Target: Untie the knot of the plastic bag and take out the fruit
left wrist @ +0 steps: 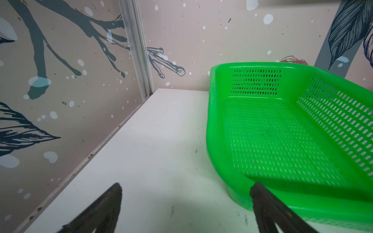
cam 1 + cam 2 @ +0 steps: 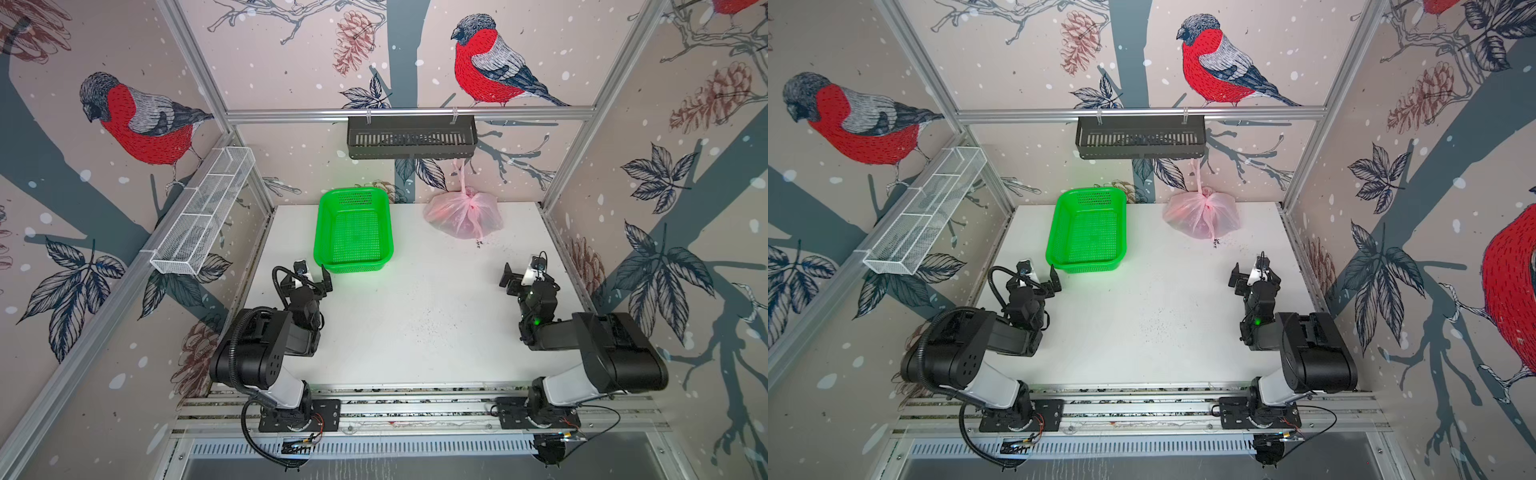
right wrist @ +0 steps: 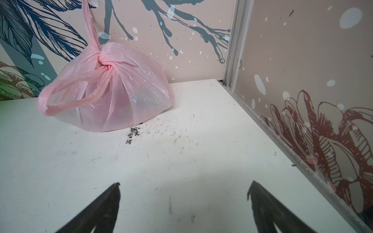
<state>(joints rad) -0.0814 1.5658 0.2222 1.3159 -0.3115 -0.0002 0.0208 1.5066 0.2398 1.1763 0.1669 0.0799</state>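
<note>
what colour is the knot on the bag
Pale pink, like the bag; the knot shows best in the right wrist view.

Table (image 2: 415,332) layout: basket (image 2: 321,224) at the rear, left of centre; plastic bag (image 2: 461,216) to its right, against the back wall, beneath the hanging shelf (image 2: 411,141).

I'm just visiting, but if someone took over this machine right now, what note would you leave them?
Left gripper: open, empty, at the near corner of the green basket.
Right gripper: open, empty, short of the plastic bag.
Bag sits at the back of the table, knot tied, fruit a reddish blur inside. Basket empty.
Done: nothing.
Left: untie knot, take out fruit.
</note>
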